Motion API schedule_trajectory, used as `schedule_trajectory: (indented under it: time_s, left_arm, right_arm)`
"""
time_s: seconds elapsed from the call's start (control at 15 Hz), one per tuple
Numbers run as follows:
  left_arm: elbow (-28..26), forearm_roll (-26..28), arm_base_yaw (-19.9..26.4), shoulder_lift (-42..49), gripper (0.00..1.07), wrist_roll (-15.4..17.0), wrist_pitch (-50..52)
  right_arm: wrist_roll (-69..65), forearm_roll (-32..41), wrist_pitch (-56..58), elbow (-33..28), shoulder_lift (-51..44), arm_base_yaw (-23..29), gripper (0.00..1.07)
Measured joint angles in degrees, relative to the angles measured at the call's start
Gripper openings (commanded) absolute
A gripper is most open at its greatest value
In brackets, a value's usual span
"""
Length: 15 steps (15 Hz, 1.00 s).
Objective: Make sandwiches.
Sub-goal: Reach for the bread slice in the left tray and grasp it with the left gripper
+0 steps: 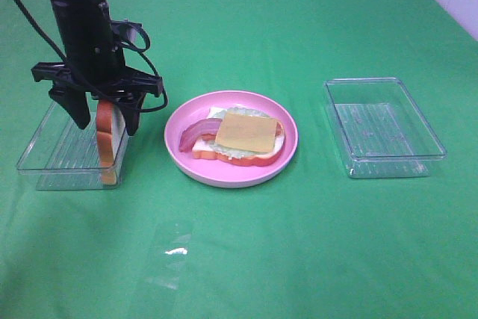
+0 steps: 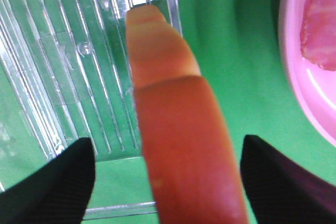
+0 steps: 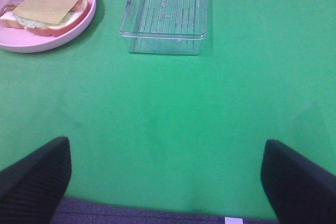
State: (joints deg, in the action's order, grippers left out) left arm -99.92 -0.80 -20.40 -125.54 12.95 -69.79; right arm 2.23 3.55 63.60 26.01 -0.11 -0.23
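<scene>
On the pink plate point(image 1: 224, 175) lies an open sandwich: a bread slice, lettuce, a bacon strip point(image 1: 196, 133) and a yellow cheese square point(image 1: 245, 131) on top; the right wrist view shows the cheese point(image 3: 46, 5) too. A second bread slice point(image 1: 110, 138) stands on edge in the left clear tray point(image 1: 52, 151). My left gripper point(image 1: 107, 126) straddles this slice point(image 2: 178, 129) from above, its fingers point(image 2: 52, 184) a gap away on both sides. My right gripper point(image 3: 168, 182) is open over bare cloth, out of the exterior view.
A second clear tray point(image 1: 385, 128) sits right of the plate with nothing in it and shows in the right wrist view point(image 3: 164, 19). Green cloth covers the table. The plate's rim point(image 2: 310, 98) lies close beside the left tray point(image 2: 52, 51).
</scene>
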Motion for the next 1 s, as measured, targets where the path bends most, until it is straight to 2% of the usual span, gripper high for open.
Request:
schedule_trajectory:
  time_s: [0.07, 0.53, 0.6, 0.67, 0.8, 0.87, 1.0]
  left_arm:
    - [0.0, -0.2, 0.0, 0.0, 0.44, 0.0, 0.0]
    - [0.0, -0.3, 0.0, 0.0, 0.44, 0.5, 0.0]
    - [0.0, -0.3, 0.0, 0.0, 0.39, 1.3, 0.0]
    - [0.0, -0.3, 0.0, 0.0, 0.30, 1.4, 0.0]
    - [0.0, -0.3, 0.0, 0.0, 0.05, 1.7, 0.0]
    - [0.0, -0.4, 0.0, 0.0, 0.00, 1.7, 0.0]
    - [0.0, -0.4, 0.0, 0.0, 0.00, 1.7, 0.0]
  right_arm:
    - [0.0, 0.0, 0.0, 0.0, 0.0, 0.0, 0.94]
    - [0.0, 0.0, 0.0, 0.0, 0.0, 0.0, 0.94]
    - [0.0, 0.0, 0.0, 0.0, 0.0, 0.0, 0.94]
    - [0.0, 0.0, 0.0, 0.0, 0.0, 0.0, 0.94]
    - [0.0, 0.0, 0.0, 0.0, 0.0, 0.0, 0.94]
    - [0.0, 0.0, 0.0, 0.0, 0.0, 0.0, 0.94]
    - [0.0, 0.0, 0.0, 0.0, 0.0, 0.0, 0.94]
